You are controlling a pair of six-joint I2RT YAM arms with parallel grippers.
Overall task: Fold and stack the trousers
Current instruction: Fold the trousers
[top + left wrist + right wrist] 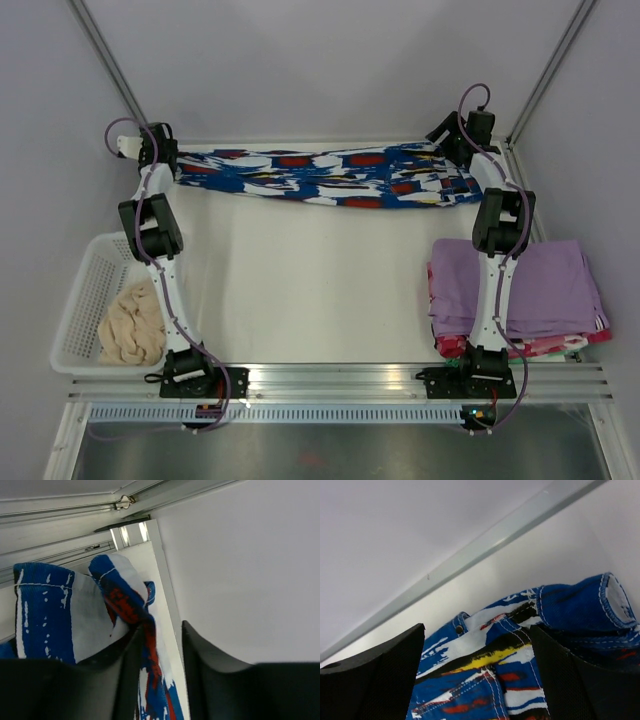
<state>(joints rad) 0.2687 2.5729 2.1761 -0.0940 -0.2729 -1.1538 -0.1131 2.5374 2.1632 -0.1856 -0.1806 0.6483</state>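
Note:
The trousers [330, 178], in a blue, white and black print with red and yellow flecks, lie stretched in a long band along the far edge of the table. My left gripper [168, 160] is at their left end. In the left wrist view a twisted strand of the trousers [145, 645] runs between the fingers, with a bare gap beside the right finger [200, 670]; that gripper [157, 647] is open. My right gripper [452, 140] is at the waist end. It stands open [476, 630] over the waistband [485, 655], its fingers wide apart and not touching the cloth.
A white basket [85, 290] at the near left holds a cream fluffy bundle [132, 325]. Folded lilac garments [545, 285] are stacked at the near right, beside the right arm. Metal frame rails run along the back wall just behind the trousers.

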